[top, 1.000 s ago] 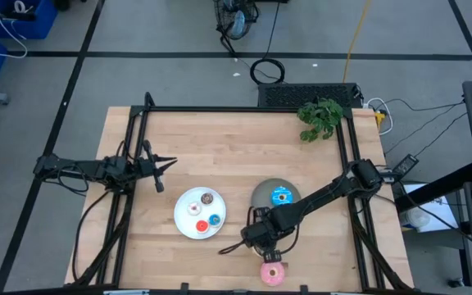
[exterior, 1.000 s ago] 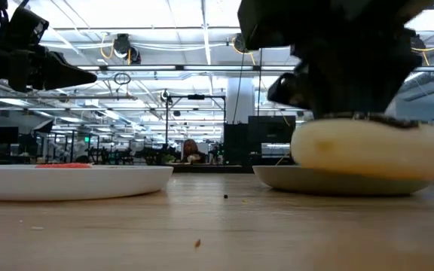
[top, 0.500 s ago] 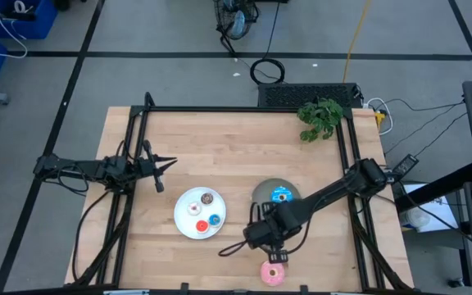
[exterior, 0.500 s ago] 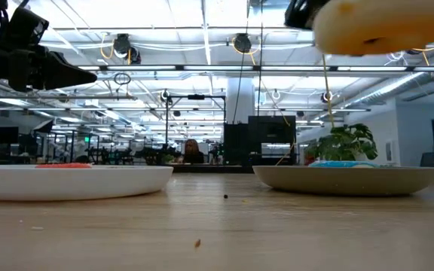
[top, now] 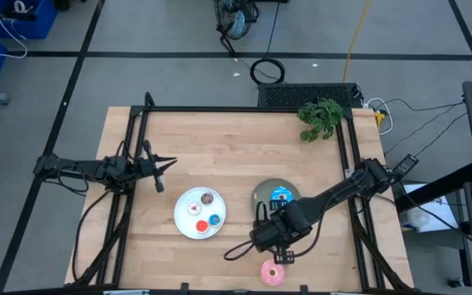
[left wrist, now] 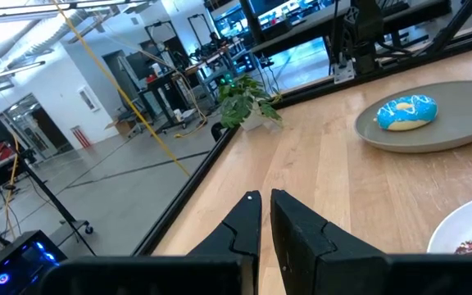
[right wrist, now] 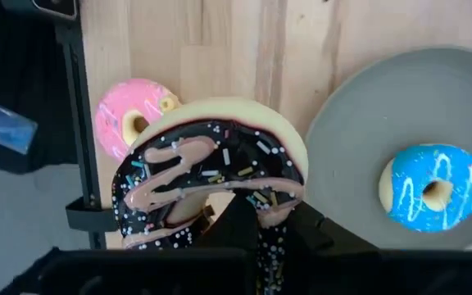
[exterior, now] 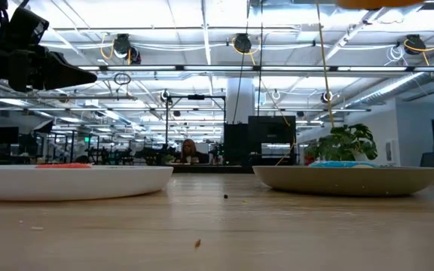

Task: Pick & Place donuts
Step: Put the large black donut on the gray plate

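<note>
White plate (top: 182,227), grey plate (top: 262,192), potted plant (top: 319,119) on wooden table (top: 228,152).

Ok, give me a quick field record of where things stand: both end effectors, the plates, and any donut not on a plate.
right end effector: shut on chocolate sprinkled donut, held above the table
left end effector: shut, empty, waiting at the table's left
grey plate: blue sprinkled donut
white plate: four small donuts
pink donut: on bare table, near edge

Dark chocolate donut (right wrist: 211,176) with sprinkles, pink drizzle; blue donut (right wrist: 429,197) white-streaked on grey plate (right wrist: 351,164); pink donut (right wrist: 129,119).
</note>
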Motion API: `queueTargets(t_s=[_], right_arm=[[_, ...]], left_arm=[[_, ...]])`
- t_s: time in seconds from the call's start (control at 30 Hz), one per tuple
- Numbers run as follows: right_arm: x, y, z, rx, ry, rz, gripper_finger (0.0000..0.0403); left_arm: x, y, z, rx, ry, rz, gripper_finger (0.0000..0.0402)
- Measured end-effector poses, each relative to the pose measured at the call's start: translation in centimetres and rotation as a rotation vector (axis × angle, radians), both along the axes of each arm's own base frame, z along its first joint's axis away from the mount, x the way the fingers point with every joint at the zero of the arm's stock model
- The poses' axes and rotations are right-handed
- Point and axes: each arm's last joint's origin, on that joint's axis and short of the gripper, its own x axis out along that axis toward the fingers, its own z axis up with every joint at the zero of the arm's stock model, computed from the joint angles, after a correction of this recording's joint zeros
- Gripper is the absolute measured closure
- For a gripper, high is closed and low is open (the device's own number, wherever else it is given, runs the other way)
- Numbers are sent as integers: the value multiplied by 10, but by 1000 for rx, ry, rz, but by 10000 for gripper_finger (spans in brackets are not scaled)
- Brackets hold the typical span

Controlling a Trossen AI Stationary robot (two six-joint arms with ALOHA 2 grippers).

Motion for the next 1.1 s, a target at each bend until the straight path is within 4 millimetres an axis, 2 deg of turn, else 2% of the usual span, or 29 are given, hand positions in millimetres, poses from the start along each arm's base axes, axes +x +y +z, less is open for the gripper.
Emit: queueTargets(t_s=[0.33,0.7,0.83,1.1], right_arm=[[-14,-11,30,-46,-136,-141,390],[-14,-12,32,-52,-147,-79,390],[-13,-15,34,-102,-189,-68,390],[-5,-36,38,-198,-242,-107,394]], left_arm=[[0,0,0,2,2,0,364],[0,0,0,-2,1,0,364],[0,0,0,-2,1,0,364],[0,0,-1,-2,7,0,364]])
